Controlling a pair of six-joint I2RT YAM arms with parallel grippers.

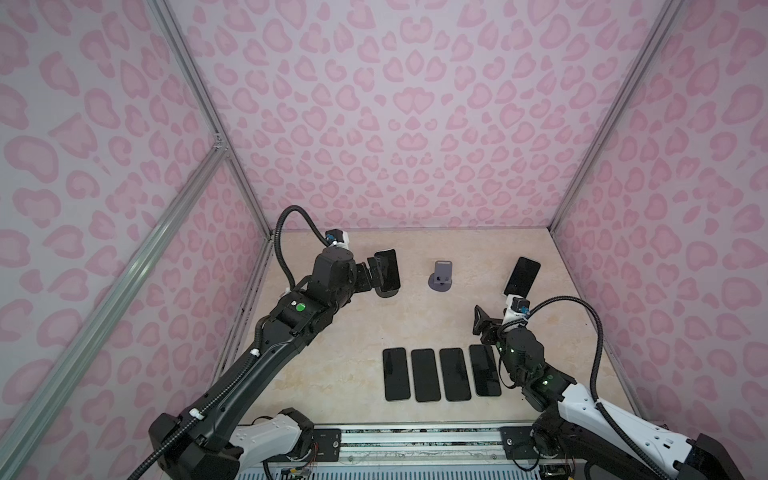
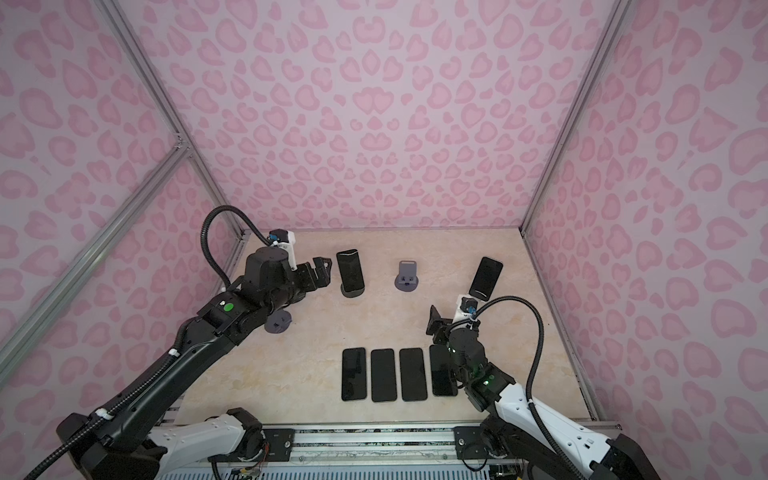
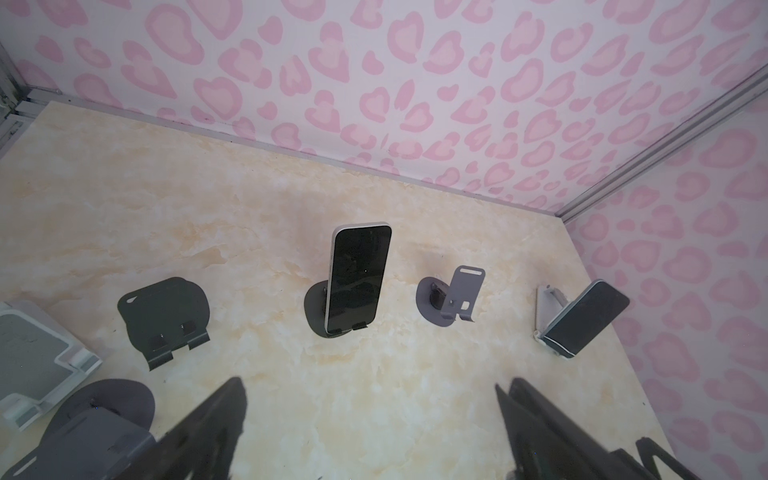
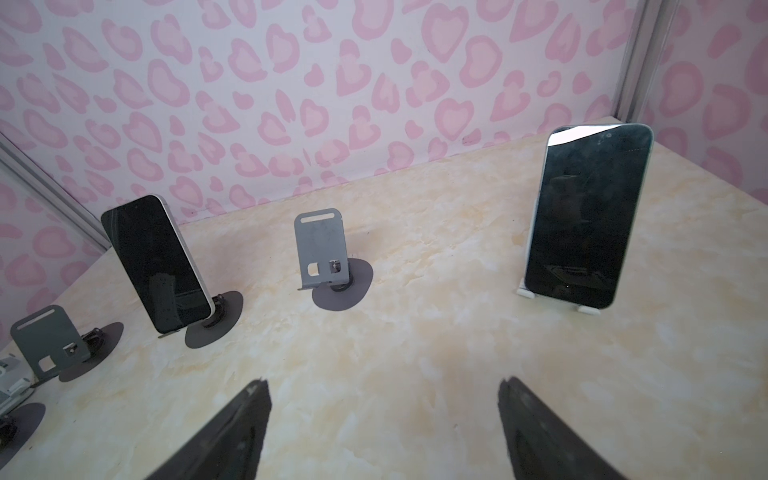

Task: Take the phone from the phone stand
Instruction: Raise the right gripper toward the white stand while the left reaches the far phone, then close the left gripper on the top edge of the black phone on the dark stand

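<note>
- Plainly, the left gripper (image 3: 372, 399) stood wide apart, empty, touching nothing.
- It faced the phone (image 3: 359, 278), which leaned upright on its dark round-based stand (image 3: 313, 307), near the gripper but apart from it.
- The left arm (image 2: 166, 365) reached forward along the table's (image 2: 316, 332) left side.
- The right gripper (image 4: 384, 386) gaped too, empty; its arm (image 2: 469, 357) bent above the flat phones (image 2: 382, 374), facing another phone (image 4: 586, 216) on a white stand (image 4: 524, 293).

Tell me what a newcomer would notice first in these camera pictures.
Probably the pink patterned walls, which rise on three sides. Next comes the row of four dark phones lying flat side by side near the front. Behind them two more phones stand propped upright, the left phone and the right phone, with an empty grey stand between them.
</note>
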